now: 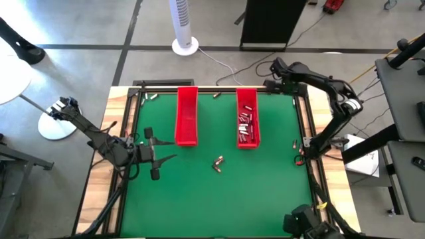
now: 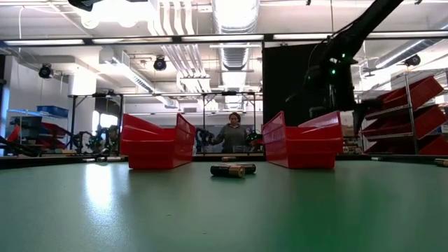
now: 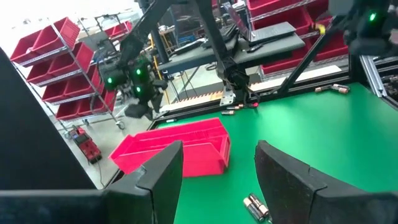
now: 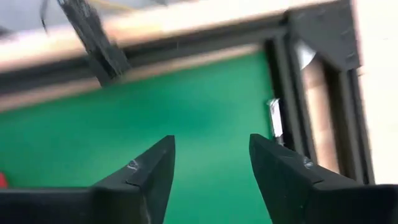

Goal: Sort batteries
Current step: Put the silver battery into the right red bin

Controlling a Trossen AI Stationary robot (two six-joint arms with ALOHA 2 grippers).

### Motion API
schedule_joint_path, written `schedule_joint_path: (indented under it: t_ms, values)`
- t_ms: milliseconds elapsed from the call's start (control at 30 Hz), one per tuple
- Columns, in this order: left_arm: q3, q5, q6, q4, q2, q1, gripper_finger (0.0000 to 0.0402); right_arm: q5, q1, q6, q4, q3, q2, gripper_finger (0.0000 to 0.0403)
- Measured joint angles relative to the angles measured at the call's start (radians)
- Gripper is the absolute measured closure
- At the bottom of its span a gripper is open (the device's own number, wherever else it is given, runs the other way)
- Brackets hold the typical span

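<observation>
A: High view: we see 2 batteries [image 1: 218, 162] loose mid-mat, more in the right tray [image 1: 248, 126], the left tray [image 1: 186, 116] seemingly bare. The left gripper [image 1: 159, 158] waits at the mat's left edge; the right gripper [image 1: 300, 151] sits at the right edge by strays [image 1: 295, 143].

B: Low view: only the pair [image 2: 233, 169] is clear.

A: Left wrist: fingers [image 3: 163, 167] apart, empty.

B: Right wrist: jaws apart, empty, a battery [image 4: 274, 117] at the frame ahead. We judge pickup pending: descend, straddle, close. Blur hides its type.
</observation>
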Motion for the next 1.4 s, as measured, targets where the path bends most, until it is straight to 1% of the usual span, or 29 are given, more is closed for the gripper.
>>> schedule_joint_path:
  t_ms: [100, 233, 333, 433, 500, 667, 900, 1067, 1167, 1233, 1333, 1400]
  values:
    - [0.003, 0.000, 0.000, 0.002, 0.000, 0.000, 0.0222, -0.028, -0.012, -0.020, -0.011, 0.000, 0.057, 0.0237]
    - [0.003, 0.000, 0.000, 0.002, 0.000, 0.000, 0.0222, -0.006, -0.032, -0.019, -0.007, 0.028, 0.124, 0.0294]
    - [0.003, -0.001, 0.000, 0.001, 0.000, 0.000, 0.0222, 0.042, -0.039, 0.054, -0.014, 0.054, 0.165, 0.0342]
    - [0.003, -0.005, 0.001, 0.000, 0.000, 0.000, 0.0222, 0.115, -0.034, 0.220, -0.009, 0.059, 0.193, 0.0383]
    - [0.003, -0.006, 0.009, 0.000, 0.000, 0.000, 0.0222, 0.133, -0.021, 0.335, -0.004, 0.044, 0.200, 0.0388]
    - [0.002, -0.007, 0.004, -0.023, 0.000, 0.000, 0.0222, 0.185, 0.015, 0.508, 0.020, -0.003, 0.194, 0.0384]
    - [0.002, -0.009, -0.011, -0.054, 0.000, 0.000, 0.0222, 0.292, 0.063, 0.829, 0.035, -0.170, 0.142, 0.0385]
    - [-0.002, -0.009, -0.011, -0.056, 0.000, 0.000, 0.0222, 0.348, 0.062, 0.829, 0.178, -0.272, 0.059, 0.0385]
    - [-0.002, -0.009, -0.011, -0.055, -0.001, 0.000, 0.0222, 0.386, 0.063, 0.858, 0.183, -0.305, 0.019, 0.0385]
    - [-0.002, -0.009, -0.011, -0.055, -0.001, 0.000, 0.0222, 0.405, 0.058, 0.845, 0.193, -0.316, 0.001, 0.0385]
    - [-0.002, -0.009, -0.012, -0.052, -0.001, 0.000, 0.0222, 0.404, 0.054, 0.829, 0.216, -0.322, -0.005, 0.0385]
    - [-0.002, -0.009, -0.015, -0.050, -0.001, 0.000, 0.0222, 0.397, 0.062, 0.864, 0.216, -0.328, -0.004, 0.0385]
